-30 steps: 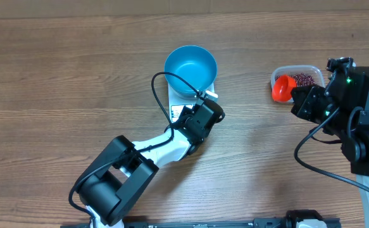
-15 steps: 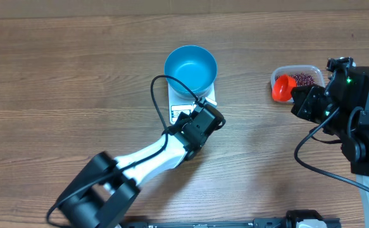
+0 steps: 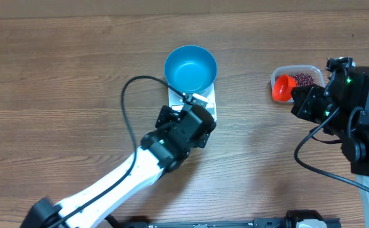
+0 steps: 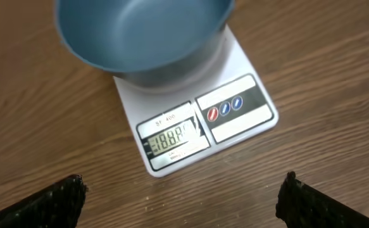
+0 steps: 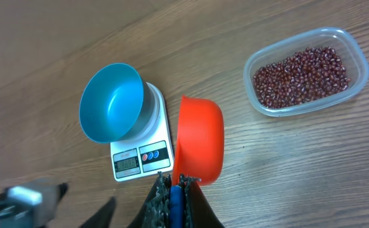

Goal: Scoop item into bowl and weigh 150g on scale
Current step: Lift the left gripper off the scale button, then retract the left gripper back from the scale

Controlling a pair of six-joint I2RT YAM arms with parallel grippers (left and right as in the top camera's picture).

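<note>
A: Quick, where's the item rel. to the scoop?
B: The small dark red-maroon beans (image 5: 301,73) are in the clear rectangular plastic tub (image 5: 363,63) on the brown wooden bench (image 3: 57,76), far R side. The right tool (image 5: 176,190) is clamped together on the handle of the small orange-red scoop (image 5: 200,136). From overhead the scoop hangs by the tub's L end. The wrist view puts the beans ahead and to the R of it.
A: Tub's long axis?
B: Runs L–R across the bench, so a sweep in from the L end looks like the way, imo. The scoop's rounded back seems to face the tub, w/ its mouth toward the round deep bright blue bowl (image 5: 111,101). Prob needs a turn first.
A: Which arm's closer?
B: R arm, by far. The left tool (image 4: 179,201) has its fingers wide apart and holds nothing. It hovers just in front of the flat white rectangular kitchen scale (image 4: 235,107), well apart from the tub.
A: Bowl?
B: On the scale's platform, empty, no beans in yet. Display is lit, and the digits show a row of eights.
A: How do the beans look?
B: Loose shallow heap of tiny glossy ovals w/ pale flecks, covering most of the tub floor.
</note>
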